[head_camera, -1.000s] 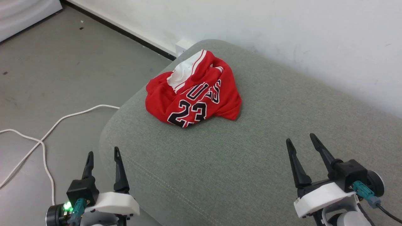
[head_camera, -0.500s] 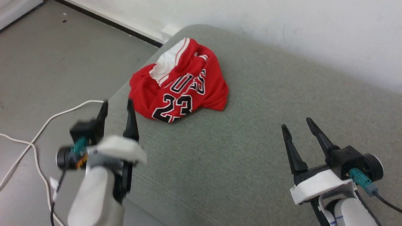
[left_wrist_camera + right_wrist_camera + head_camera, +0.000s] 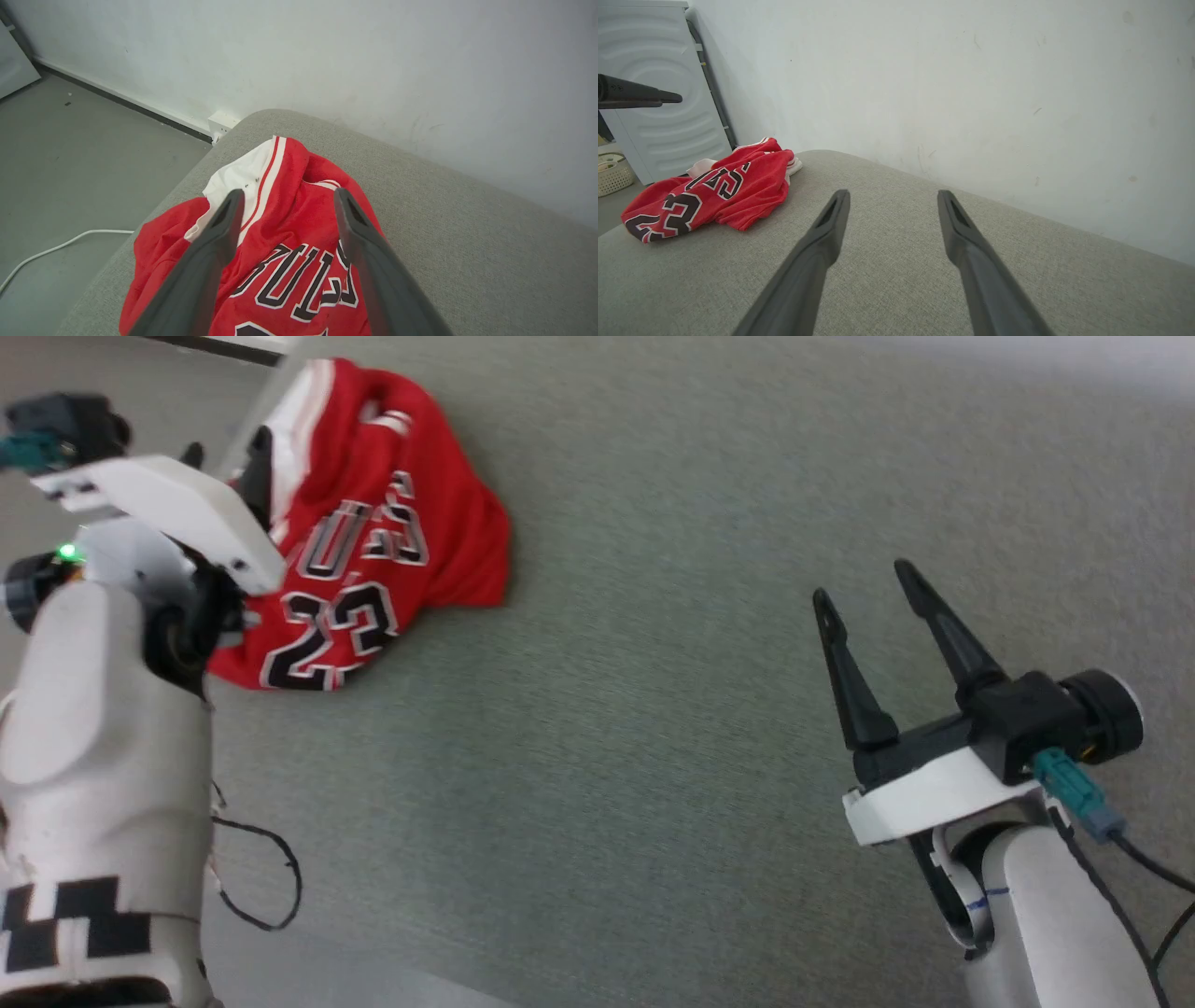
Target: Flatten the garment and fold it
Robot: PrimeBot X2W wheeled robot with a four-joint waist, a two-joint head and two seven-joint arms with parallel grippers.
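Lying crumpled on woven grey cushion (image 3: 653,709): red garment (image 3: 392,569); left claw (image 3: 288,193), right claw (image 3: 863,582) splayed empty.

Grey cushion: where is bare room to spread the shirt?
Bare cushion runs from the garment to the right gripper and back to the wall. Crowded at the left end, where the left gripper hangs over the crumpled garment.

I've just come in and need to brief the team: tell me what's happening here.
A two-armed robot is at work on a red BULLS 23 shirt, which lies crumpled, not yet flattened or folded, near one end of a grey cushion. The left gripper is poised over the shirt with its fingers spread, gripping nothing. The right gripper, also open and empty, hangs over bare cushion well to the side of the shirt.
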